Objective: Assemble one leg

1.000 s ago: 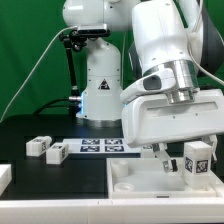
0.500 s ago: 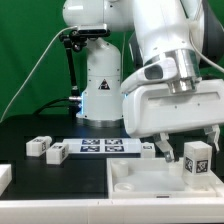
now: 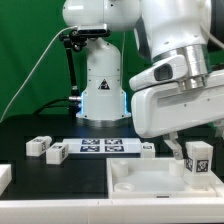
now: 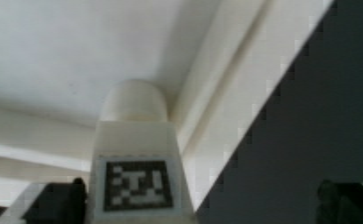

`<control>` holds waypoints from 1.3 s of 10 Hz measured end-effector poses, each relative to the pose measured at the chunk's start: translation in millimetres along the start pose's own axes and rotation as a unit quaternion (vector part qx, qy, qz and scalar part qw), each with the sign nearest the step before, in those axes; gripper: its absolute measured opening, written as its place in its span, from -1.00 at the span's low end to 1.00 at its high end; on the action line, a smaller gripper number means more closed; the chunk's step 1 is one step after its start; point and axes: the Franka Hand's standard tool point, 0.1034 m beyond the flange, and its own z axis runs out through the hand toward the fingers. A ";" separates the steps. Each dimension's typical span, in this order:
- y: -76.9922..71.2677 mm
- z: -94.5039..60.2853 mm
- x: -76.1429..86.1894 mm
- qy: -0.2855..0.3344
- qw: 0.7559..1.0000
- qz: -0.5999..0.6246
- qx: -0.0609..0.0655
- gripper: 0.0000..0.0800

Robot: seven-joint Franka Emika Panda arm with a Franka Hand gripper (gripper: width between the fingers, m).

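Black table point(image 3: 70, 180), chunky white leg point(image 3: 197, 157) upright on panel point(image 3: 135, 186), tagged face, gripper point(image 4: 208, 203) spread wide

A robotics lab is being indicated: a white robot arm point(image 3: 100, 80) is being carried by a black table point(image 3: 25, 128), backed by a green backdrop point(image 3: 25, 50), with a tagged marker board point(image 3: 100, 146) being displayed.

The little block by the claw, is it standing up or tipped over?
Standing up. The leg sits on end on the white panel.
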 end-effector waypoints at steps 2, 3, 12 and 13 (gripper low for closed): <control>6.9 -2.6 1.1 -0.087 0.996 -0.013 0.016 0.62; 8.9 -4.1 -1.0 -0.131 0.991 -0.022 0.030 0.62; 16.6 -2.5 5.3 -0.083 0.996 0.041 -0.001 0.62; 16.6 -2.3 5.1 -0.083 0.996 0.040 -0.001 0.62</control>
